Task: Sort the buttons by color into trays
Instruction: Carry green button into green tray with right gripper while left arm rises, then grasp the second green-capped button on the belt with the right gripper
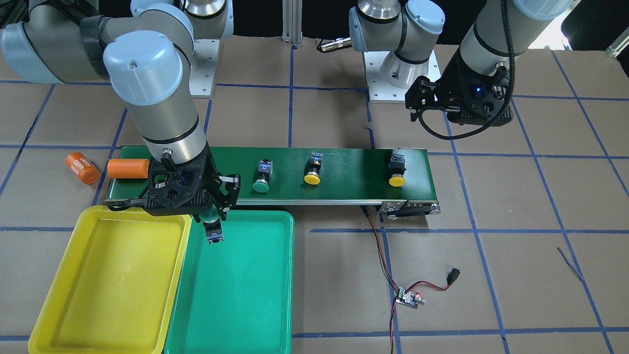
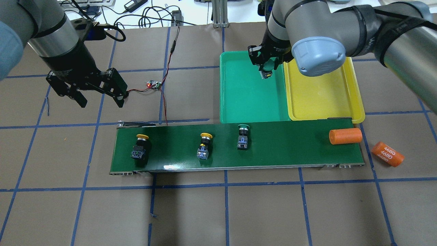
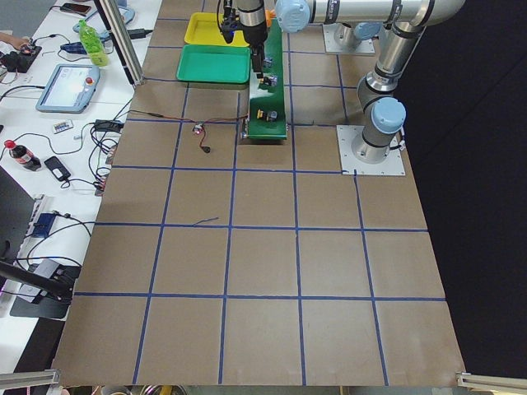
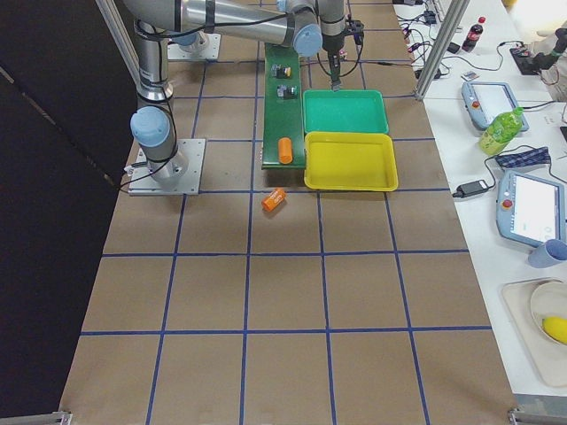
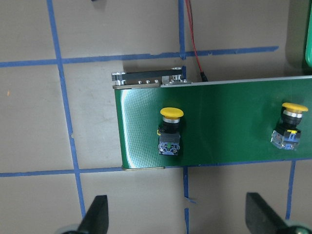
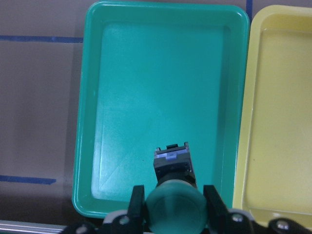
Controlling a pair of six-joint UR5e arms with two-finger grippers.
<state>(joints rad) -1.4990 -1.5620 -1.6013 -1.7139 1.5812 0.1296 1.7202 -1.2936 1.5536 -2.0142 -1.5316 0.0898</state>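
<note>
A brown table top [image 3: 263, 263] is crossed by blue tape lines [image 3: 263, 228]. At the right-side view's right, a white bench [image 4: 492, 257] holds tablets [image 4: 534, 209] and a green bottle [image 4: 500, 131].

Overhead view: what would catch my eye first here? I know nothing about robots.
The right end effector grips a green-capped button over the bright green tray, beside a yellow tray. On the long dark green belt sit one yellow button, a second yellow button, another green button and an orange cylinder.

Open floor across the green tray [image 6: 146, 97], walled by its rim, the yellow tray [image 6: 282, 122] just beside.
</note>
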